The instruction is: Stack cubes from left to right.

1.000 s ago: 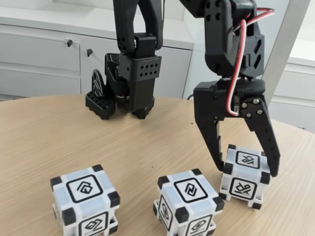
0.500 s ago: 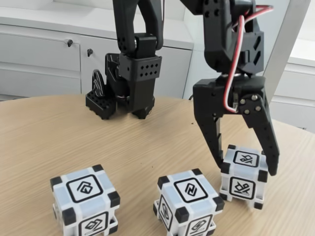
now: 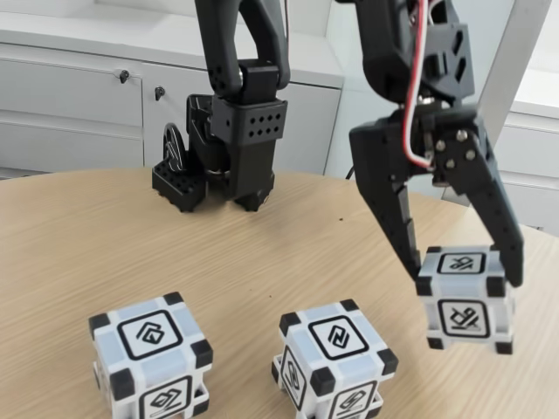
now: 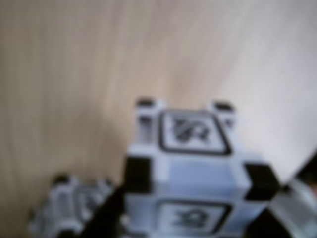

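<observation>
Three white cubes with black corners are in the fixed view. The left cube (image 3: 150, 362) and the middle cube (image 3: 334, 358) rest on the wooden table (image 3: 87, 244) near its front edge. The right cube (image 3: 465, 302) hangs clear of the table, a little tilted, with my gripper (image 3: 467, 278) shut on its two sides. In the wrist view the held cube (image 4: 190, 168) sits close and blurred between the dark fingers, above the table. A blurred piece of another cube (image 4: 69, 210) shows at the lower left of that view.
The arm's black base (image 3: 231, 144) stands at the back of the table, behind the left and middle cubes. White cabinets (image 3: 79, 96) line the wall beyond. A pale slanted post (image 3: 511, 70) rises at the right.
The gripper has lifted the right cube off the table and carried it up and slightly to the right. The other two cubes have not moved.
</observation>
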Controlling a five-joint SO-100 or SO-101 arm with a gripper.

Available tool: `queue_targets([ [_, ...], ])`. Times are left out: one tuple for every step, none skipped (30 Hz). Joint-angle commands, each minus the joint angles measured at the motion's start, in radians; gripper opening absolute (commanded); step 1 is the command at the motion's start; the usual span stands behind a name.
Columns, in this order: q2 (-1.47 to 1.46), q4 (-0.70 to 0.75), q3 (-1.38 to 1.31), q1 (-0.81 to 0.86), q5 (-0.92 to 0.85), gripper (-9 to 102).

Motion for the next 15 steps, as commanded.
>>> queue_targets([
  [0.086,0.0,-0.031,0.023,0.014,15],
  [0.103,0.0,-0.026,0.037,0.023,15],
  [0.12,0.0,-0.023,0.055,0.034,15],
  [0.135,0.0,-0.021,0.077,0.043,15],
  [0.147,0.0,-0.021,0.095,0.052,16],
  [0.155,0.0,-0.023,0.115,0.058,16],
  [0.161,0.0,-0.028,0.138,0.064,16],
  [0.163,0.0,-0.029,0.163,0.071,16],
  [0.164,0.0,-0.032,0.19,0.077,16],
  [0.164,0.0,-0.032,0.218,0.081,16],
  [0.166,0.0,-0.032,0.247,0.086,15],
  [0.166,-0.002,-0.034,0.276,0.092,15],
  [0.166,-0.003,-0.035,0.301,0.094,15],
  [0.166,-0.008,-0.035,0.324,0.097,15],
  [0.17,-0.009,-0.035,0.345,0.103,15],
])
